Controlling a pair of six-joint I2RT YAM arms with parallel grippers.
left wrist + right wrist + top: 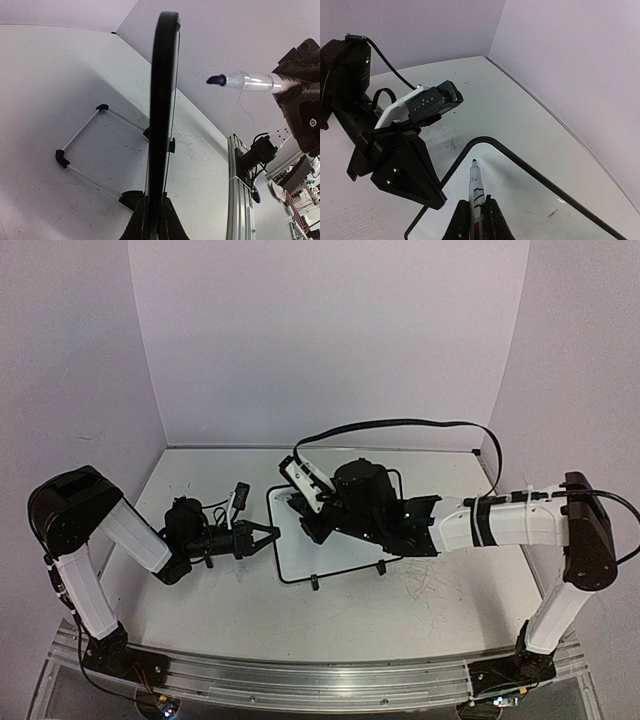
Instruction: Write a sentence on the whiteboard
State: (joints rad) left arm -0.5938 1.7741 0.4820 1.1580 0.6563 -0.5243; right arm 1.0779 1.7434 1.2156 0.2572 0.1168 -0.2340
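We note left gripper (272, 535) clamped on whiteboard's (320, 558) left edge; right gripper (476, 212) closed around marker (475, 182), its tip apart from the board face.

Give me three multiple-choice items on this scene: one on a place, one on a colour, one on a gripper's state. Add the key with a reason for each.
1. In the top view, the left gripper grips the whiteboard at its:
A) left edge
B) far edge
C) right edge

2. The marker has a tip coloured:
A) red
B) dark blue
C) green

3. The right gripper is:
A) open and empty
B) shut on the whiteboard's frame
C) shut on the marker

Key:
1 A, its fingers meet the board's left rim.
2 B, the left wrist view shows the bare dark blue tip.
3 C, the marker's barrel sits clamped between its fingers.
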